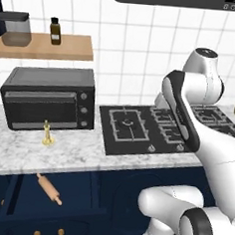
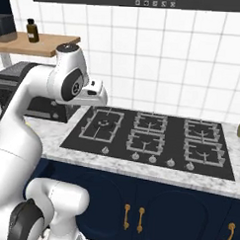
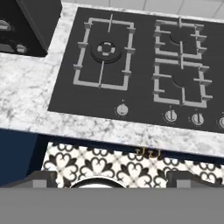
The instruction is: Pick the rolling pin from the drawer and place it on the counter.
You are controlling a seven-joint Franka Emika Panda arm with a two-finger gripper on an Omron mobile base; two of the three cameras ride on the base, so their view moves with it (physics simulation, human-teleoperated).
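below the marble counter (image 1: 81,154), the open drawer (image 1: 14,191) holds the rolling pin (image 1: 49,188); hand (image 3: 111,178) spread wide.

White marble counter (image 1: 81,154) with grey veining carries a black toaster oven (image 1: 48,99), a small brass candlestick (image 1: 48,134) just in front of it, and a black gas cooktop (image 1: 138,128). The open navy drawer (image 1: 13,193) below holds the rolling pin (image 1: 49,188), lying diagonally.
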